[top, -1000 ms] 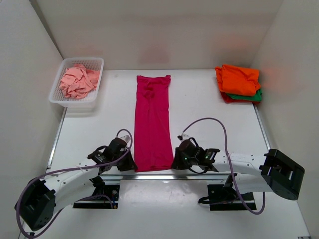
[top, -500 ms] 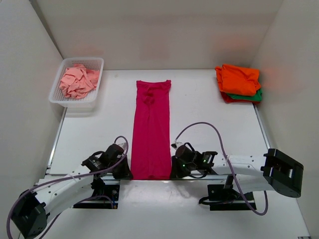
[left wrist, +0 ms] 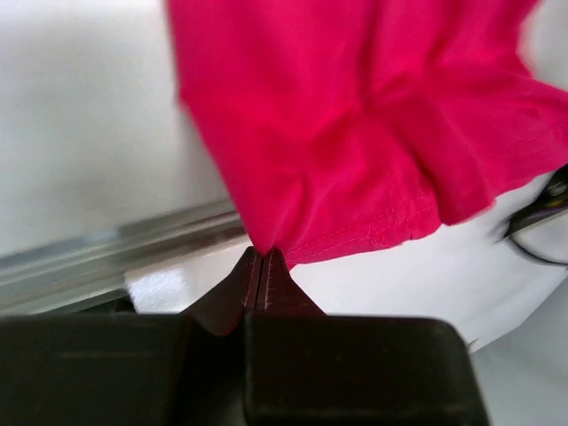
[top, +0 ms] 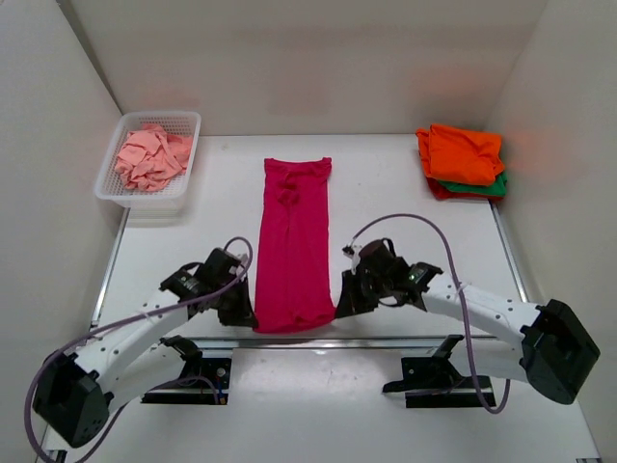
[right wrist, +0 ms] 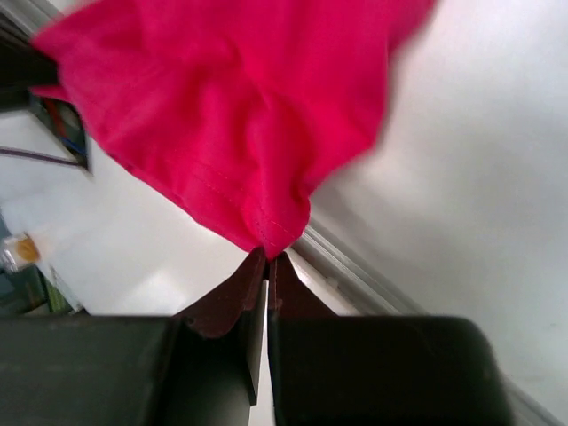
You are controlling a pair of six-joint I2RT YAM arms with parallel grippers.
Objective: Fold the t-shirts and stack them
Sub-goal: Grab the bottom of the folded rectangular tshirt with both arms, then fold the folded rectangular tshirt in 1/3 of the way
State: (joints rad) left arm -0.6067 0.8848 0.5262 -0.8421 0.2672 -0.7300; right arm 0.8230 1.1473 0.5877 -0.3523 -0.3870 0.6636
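1. The left hand (left wrist: 264, 259) is pinched tight on the near left corner of the pink shirt (top: 294, 241).
2. The right hand (right wrist: 268, 257) is pinched tight on its near right corner.
3. The shirt lies long and thin up the middle of the tabletop (top: 386, 193).
4. An orange shirt (top: 463, 152) lies folded in the far right corner.

The top view looks steeply down over the whole tabletop (top: 405, 203) from above its near edge. The wrist views sit close behind the left hand (left wrist: 260, 259) and right hand (right wrist: 267, 259), both facing the shirt (top: 292, 241) hem at that edge.
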